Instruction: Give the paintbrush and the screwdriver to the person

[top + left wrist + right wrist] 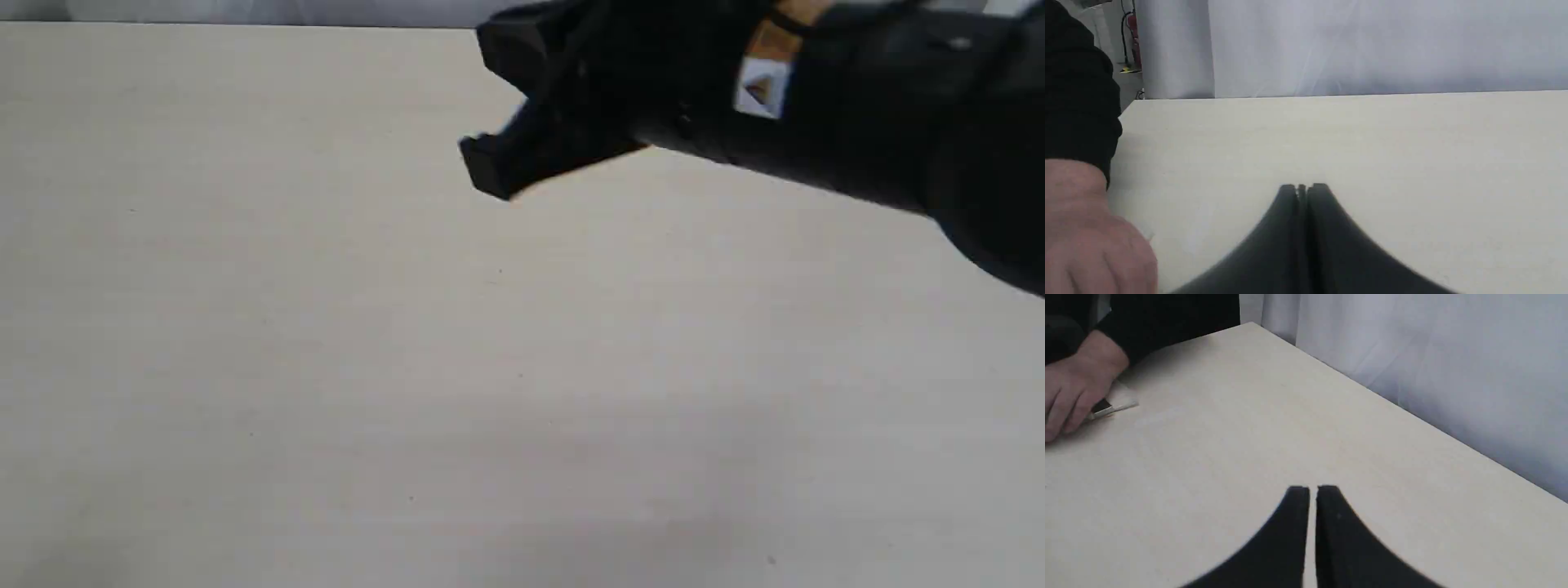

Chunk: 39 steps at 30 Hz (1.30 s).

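In the right wrist view the person's hand (1075, 390), with a dark sleeve, rests on the table at the far corner. A pale flat tip with a short dark piece (1112, 406) pokes out from under the fingers; I cannot tell whether it is the paintbrush or the screwdriver. Neither tool shows clearly anywhere. My right gripper (1312, 491) hovers over bare table, its jaws nearly touching and holding nothing. In the exterior view its blurred tip (490, 173) reaches in from the upper right. My left gripper (1302, 188) is shut and empty, with the person's hand (1090, 228) close beside it.
The pale wooden table (326, 343) fills the exterior view. Its far edge (1372, 94) meets a grey-white curtain (1372, 45). In the right wrist view the table's edge (1412, 412) runs diagonally well beyond my right gripper. The black right arm (857, 114) spans the upper right.
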Tool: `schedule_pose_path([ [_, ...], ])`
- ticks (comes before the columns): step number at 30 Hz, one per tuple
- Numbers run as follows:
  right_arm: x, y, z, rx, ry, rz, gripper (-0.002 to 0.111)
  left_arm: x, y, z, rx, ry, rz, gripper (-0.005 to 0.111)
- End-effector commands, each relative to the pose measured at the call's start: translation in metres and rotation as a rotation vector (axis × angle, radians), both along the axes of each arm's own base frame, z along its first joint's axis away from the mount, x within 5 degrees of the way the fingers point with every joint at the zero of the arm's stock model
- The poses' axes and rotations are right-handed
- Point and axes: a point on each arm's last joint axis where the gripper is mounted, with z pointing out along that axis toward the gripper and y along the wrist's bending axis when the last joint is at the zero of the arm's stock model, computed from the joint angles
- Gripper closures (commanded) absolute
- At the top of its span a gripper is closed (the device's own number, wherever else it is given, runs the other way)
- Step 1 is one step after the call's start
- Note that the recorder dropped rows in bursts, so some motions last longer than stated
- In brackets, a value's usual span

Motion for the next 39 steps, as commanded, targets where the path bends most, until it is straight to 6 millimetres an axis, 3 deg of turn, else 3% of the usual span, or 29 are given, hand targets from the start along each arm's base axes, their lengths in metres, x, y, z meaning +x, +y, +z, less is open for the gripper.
schedule_pose_path([
  [1,-0.020,-0.019,0.000,0.004,-0.055,0.012,0.104,0.000,0.000,0.001,-0.005,-0.013,-0.007,0.107],
  [9,-0.039,-0.036,-0.004,0.010,-0.062,0.011,0.104,0.000,0.000,0.001,-0.005,-0.013,-0.007,0.107],
  [22,-0.040,-0.036,-0.004,0.010,-0.063,0.011,0.104,0.000,-0.001,0.000,-0.006,-0.010,-0.007,0.107],
  [25,-0.041,-0.037,-0.008,-0.055,-0.062,0.026,0.104,0.000,-0.001,0.000,-0.006,-0.010,-0.007,0.107],
  [28,-0.046,-0.056,-0.005,-0.060,-0.042,-0.034,0.104,0.000,0.000,0.000,-0.006,-0.010,-0.005,0.107],
  [33,-0.063,-0.115,-0.008,-0.012,-0.106,-0.244,0.104,0.000,0.000,0.000,-0.006,-0.010,-0.006,0.107],
  [36,-0.083,-0.150,-0.013,0.044,-0.218,-0.407,0.104,0.000,0.000,0.000,-0.006,-0.010,-0.006,0.107],
  [39,-0.103,-0.173,-0.025,0.081,-0.328,-0.541,0.104,0.000,0.000,0.000,-0.006,-0.010,-0.006,0.107],
])
